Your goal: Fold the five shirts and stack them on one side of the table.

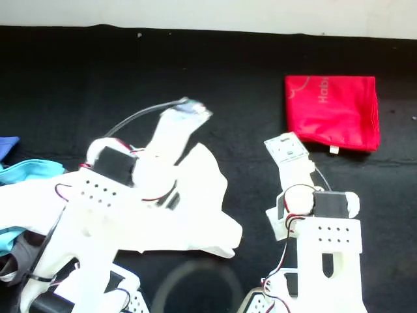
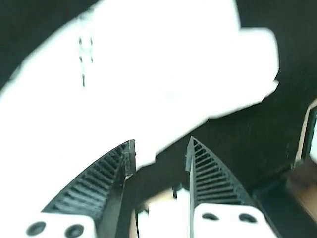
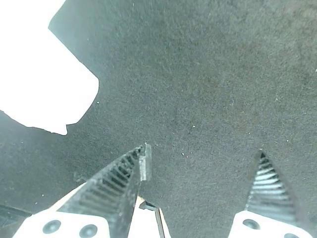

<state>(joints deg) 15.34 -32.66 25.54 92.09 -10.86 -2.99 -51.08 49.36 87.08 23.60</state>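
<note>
A white shirt (image 1: 195,208) lies crumpled on the black table (image 1: 215,78), partly under my left arm (image 1: 117,189). In the left wrist view my left gripper (image 2: 159,144) is open just over the white shirt (image 2: 143,84), whose edge reaches in between the fingertips. A folded red shirt (image 1: 332,111) lies at the far right. My right arm (image 1: 319,215) stands in front of it. My right gripper (image 3: 203,153) is open above bare black cloth, with a corner of the white shirt (image 3: 44,84) off to one side.
Teal cloth (image 1: 29,171) and a blue piece (image 1: 6,147) lie bunched at the left edge, beside the left arm. A cable (image 1: 137,117) arcs over the left arm. A white wall (image 1: 208,13) runs behind the table's far edge.
</note>
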